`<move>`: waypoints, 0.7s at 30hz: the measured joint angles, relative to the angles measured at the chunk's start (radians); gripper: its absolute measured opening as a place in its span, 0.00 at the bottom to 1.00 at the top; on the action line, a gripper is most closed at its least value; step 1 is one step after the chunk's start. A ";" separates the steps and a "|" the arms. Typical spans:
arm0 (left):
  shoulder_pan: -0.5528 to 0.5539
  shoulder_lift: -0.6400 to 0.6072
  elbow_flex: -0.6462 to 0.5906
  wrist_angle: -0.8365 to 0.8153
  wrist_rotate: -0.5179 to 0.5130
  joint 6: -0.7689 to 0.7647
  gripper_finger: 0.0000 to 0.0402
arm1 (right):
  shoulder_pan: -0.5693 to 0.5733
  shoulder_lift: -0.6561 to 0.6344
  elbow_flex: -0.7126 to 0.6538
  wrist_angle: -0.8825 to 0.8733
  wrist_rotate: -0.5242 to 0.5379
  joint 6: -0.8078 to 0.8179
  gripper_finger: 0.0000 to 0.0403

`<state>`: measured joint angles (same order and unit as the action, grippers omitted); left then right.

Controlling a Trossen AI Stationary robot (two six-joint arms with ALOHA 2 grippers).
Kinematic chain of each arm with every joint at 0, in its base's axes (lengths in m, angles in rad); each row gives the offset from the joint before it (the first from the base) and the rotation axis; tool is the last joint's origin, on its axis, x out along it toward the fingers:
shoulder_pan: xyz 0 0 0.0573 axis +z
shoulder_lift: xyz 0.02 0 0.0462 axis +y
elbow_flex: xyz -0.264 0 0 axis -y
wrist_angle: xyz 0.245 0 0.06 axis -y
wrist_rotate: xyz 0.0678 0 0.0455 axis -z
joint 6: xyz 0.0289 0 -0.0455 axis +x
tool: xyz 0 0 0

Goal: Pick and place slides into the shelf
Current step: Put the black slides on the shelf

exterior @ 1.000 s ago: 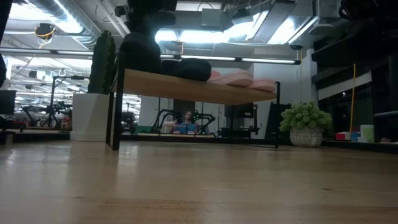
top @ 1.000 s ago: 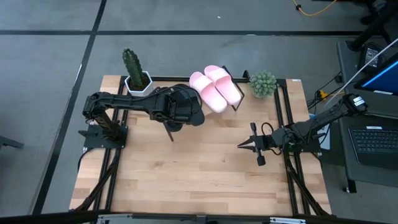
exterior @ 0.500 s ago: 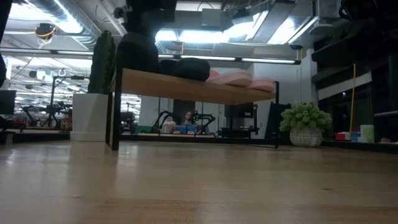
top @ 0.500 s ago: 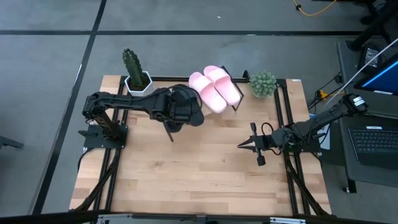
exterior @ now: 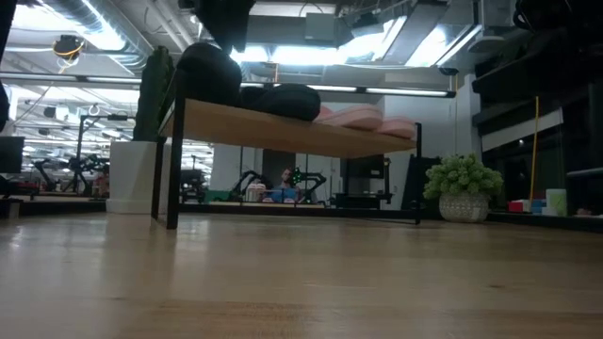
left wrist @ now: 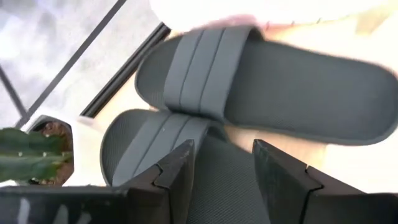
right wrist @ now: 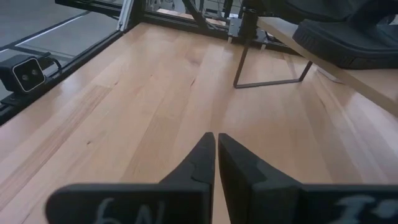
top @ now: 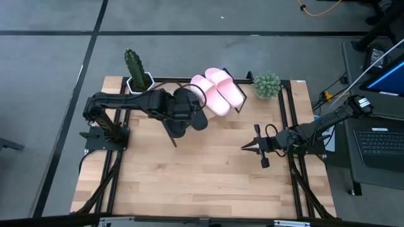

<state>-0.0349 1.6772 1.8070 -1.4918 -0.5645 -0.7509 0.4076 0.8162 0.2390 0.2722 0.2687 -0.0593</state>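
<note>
Two black slides (left wrist: 280, 68) (left wrist: 149, 140) lie side by side, soles down, on the left part of the slanted wooden shelf (exterior: 283, 132). Two pink slides (top: 218, 91) rest beside them on its right part. My left gripper (left wrist: 224, 168) is open and hovers over the nearer black slide, its fingers just behind the strap. In the high view the left gripper (top: 183, 116) covers most of the black pair. My right gripper (top: 243, 148) is shut and waits low over the tabletop right of centre. My left gripper stands open over the footbed (left wrist: 217, 186) of the nearer black slide, coming from above. Whether its fingers touch the slide, I cannot tell. The slide lies flat on the shelf board.
A cactus in a white pot (top: 136, 72) stands at the far edge, left of the shelf. A round green plant (top: 267, 85) stands to the shelf's right. The near half of the wooden tabletop (top: 202, 183) is bare. A laptop (top: 382, 142) sits beyond the table's right edge.
My left gripper has risen a little, staying over the black slides. The shelf's left end has shifted slightly with it, turning the shelf a bit. The left black slide has moved along with the shelf.
</note>
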 joint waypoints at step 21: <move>-0.445 0.000 0.076 -0.019 -0.521 -0.143 0.38 | 0.000 0.000 0.000 0.001 0.000 -0.002 0.06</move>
<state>-0.4797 1.6768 1.8833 -1.5105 -1.0854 -0.8935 0.4080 0.8162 0.2390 0.2729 0.2687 -0.0616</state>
